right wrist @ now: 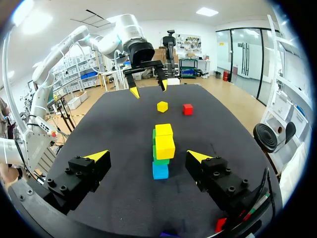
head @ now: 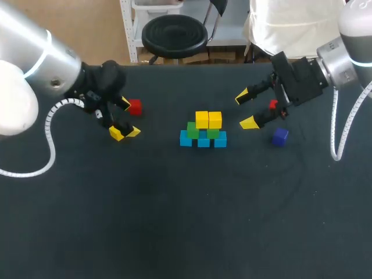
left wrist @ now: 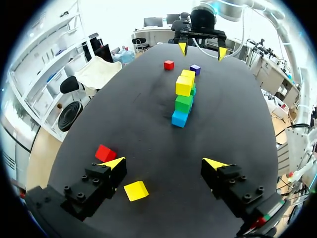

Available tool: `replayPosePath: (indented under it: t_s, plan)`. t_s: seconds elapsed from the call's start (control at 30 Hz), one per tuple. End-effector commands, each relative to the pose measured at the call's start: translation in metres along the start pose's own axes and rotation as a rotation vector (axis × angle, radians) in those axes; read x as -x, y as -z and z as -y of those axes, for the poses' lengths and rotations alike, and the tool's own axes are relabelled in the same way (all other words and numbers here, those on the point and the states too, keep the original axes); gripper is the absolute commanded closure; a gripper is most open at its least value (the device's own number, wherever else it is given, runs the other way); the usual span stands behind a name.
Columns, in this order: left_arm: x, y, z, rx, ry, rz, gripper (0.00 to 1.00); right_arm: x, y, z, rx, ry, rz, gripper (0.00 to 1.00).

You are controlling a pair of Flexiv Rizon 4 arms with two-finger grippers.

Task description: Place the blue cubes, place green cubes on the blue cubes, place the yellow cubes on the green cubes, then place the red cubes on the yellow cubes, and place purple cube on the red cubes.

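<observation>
light: bright, even, overhead | shadows: soft, faint on table (head: 174,232) | glare: sheen on left arm (head: 43,58)

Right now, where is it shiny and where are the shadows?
Head view: the silver shell of the left arm gleams white; the cube stack casts almost no shadow on the dark table. Left wrist view: the table's far end looks paler. Right wrist view: the same pale sheen.
</observation>
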State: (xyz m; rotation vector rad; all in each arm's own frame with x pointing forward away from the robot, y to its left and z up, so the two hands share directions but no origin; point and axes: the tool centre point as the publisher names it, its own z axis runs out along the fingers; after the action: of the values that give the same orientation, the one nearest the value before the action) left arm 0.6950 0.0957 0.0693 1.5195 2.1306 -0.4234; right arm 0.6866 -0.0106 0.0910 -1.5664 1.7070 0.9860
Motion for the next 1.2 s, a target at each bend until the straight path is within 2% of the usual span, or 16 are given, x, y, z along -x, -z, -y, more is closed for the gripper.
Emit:
replayPosePath:
  t_s: [0.03,0.1,0.23,0.33,0.5,0.67,0.8,0.97,1.2]
  plan:
    - [0.001,0.000,0.000,-0.001,0.001,-0.004,0.00,0.000,0.000,-0.001,-0.001,0.000,0.000,0.00]
    - [0.001,0.000,0.000,-0.001,0.001,-0.004,0.00,0.000,0.000,-0.001,-0.001,0.000,0.000,0.00]
    - [-0.001,0.004,-0.004,0.131,0.049,-0.027,0.00,0.000,0.000,-0.001,-0.001,0.000,0.000,0.00]
    - [-0.010,0.002,-0.002,0.175,0.061,-0.043,0.00,0.000,0.000,-0.001,-0.001,0.000,0.000,0.00]
    - [-0.024,0.003,0.005,0.167,0.104,-0.034,0.00,0.000,0.000,-0.001,-0.001,0.000,0.000,0.00]
    - [-0.032,0.016,0.010,0.163,0.122,-0.029,0.00,0.000,0.000,-0.001,-0.001,0.000,0.000,0.00]
    - [-0.040,0.028,0.011,0.144,0.133,0.035,0.00,0.000,0.000,-0.001,-0.001,0.000,0.000,0.00]
    - [-0.046,0.029,0.010,0.083,0.176,0.129,0.00,0.000,0.000,-0.001,-0.001,0.000,0.000,0.00]
    - [-0.046,0.029,0.010,0.083,0.176,0.129,0.00,0.000,0.000,-0.001,-0.001,0.000,0.000,0.00]
